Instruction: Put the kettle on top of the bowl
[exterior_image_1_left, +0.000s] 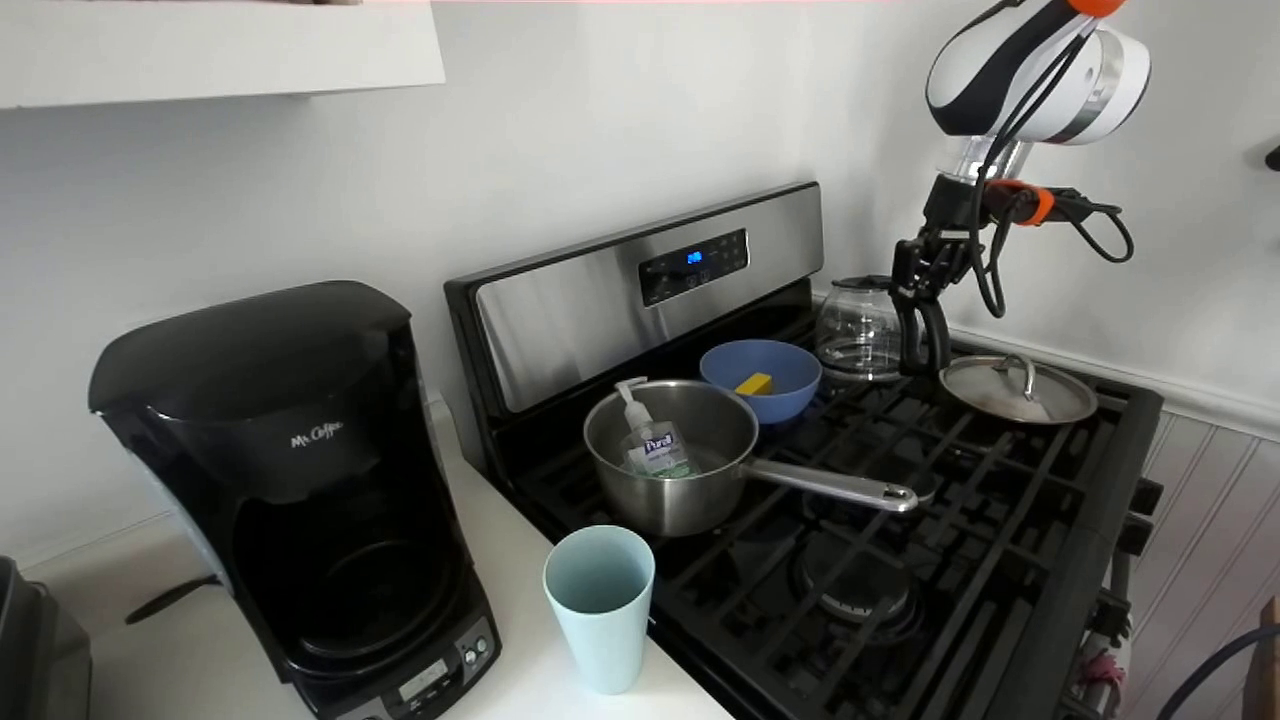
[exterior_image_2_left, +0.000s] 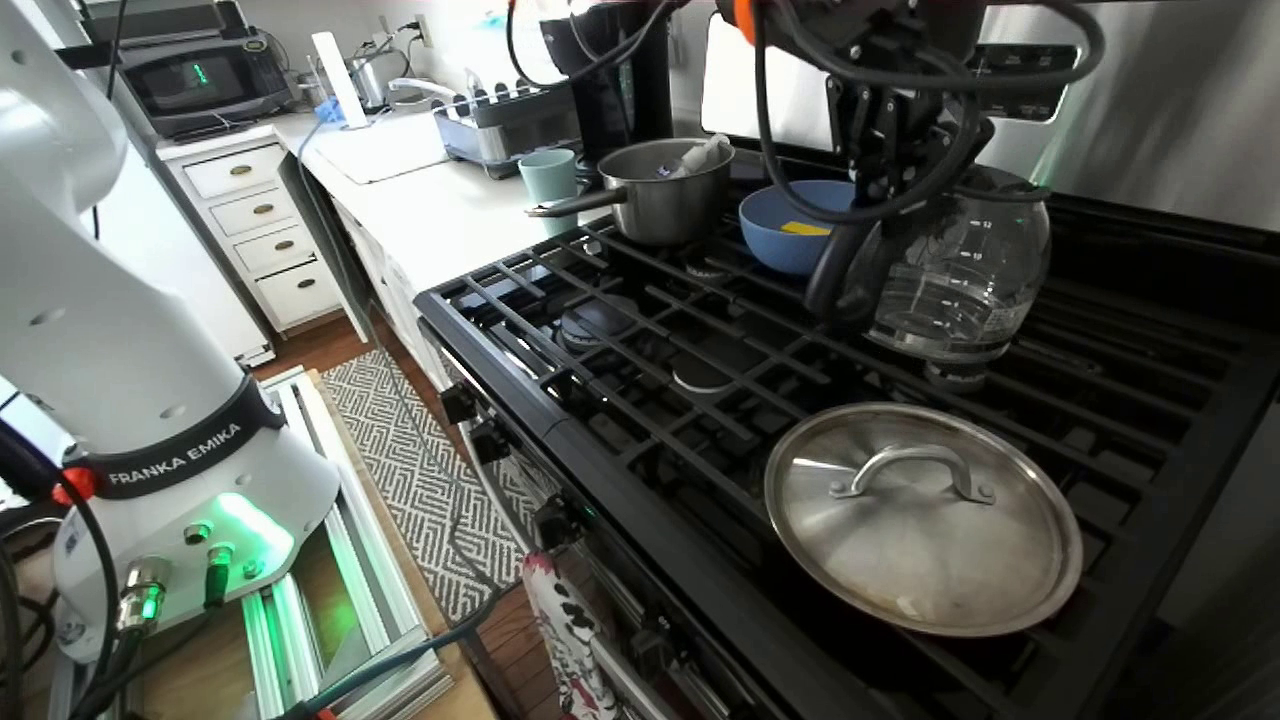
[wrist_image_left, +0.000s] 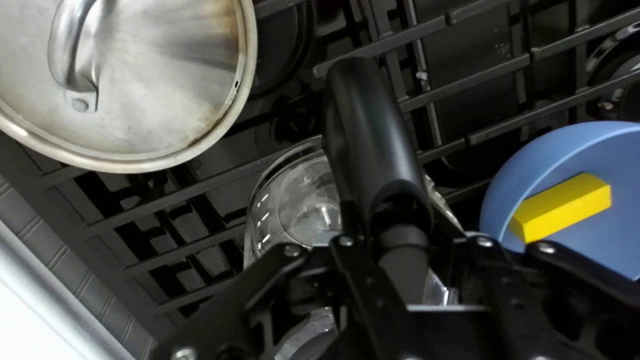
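The kettle is a clear glass pot with a dark top and dark handle, upright at the back of the stove beside the bowl. It also shows in an exterior view. In the wrist view its glass is partly hidden by my gripper. My gripper is shut on the kettle's dark handle, with a finger on each side. I cannot tell whether the base touches the grate. The blue bowl holds a yellow block and sits between kettle and saucepan; it also shows in an exterior view.
A steel saucepan with a sanitizer bottle inside stands beside the bowl, its long handle pointing across the grates. A steel lid lies near the kettle. A light-blue cup and coffee maker stand on the counter.
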